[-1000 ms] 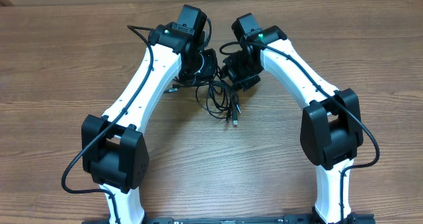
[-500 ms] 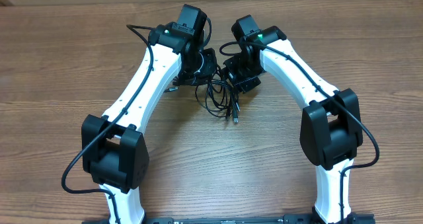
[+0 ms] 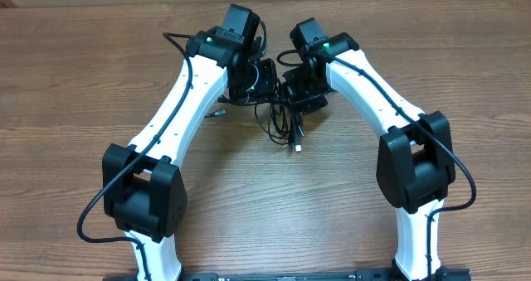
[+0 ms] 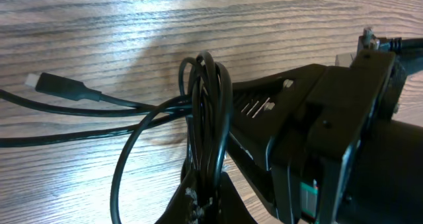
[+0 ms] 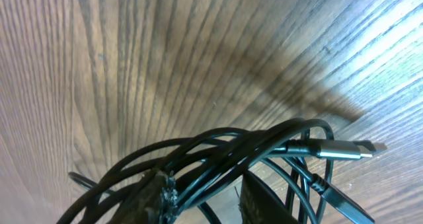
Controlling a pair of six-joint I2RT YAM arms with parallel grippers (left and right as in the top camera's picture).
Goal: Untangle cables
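A tangle of thin black cables (image 3: 283, 122) is seen near the middle of a wooden counter (image 3: 348, 206), held up between two white robot arms. The left tool (image 4: 201, 201) is closed tight on a bunched loop of the cables, which stands upright above it. The right tool (image 5: 205, 197) is narrowed around several strands loose between its part-open fingers. A silver-tipped plug (image 5: 344, 148) is seen sticking out beside it, clear of the counter.
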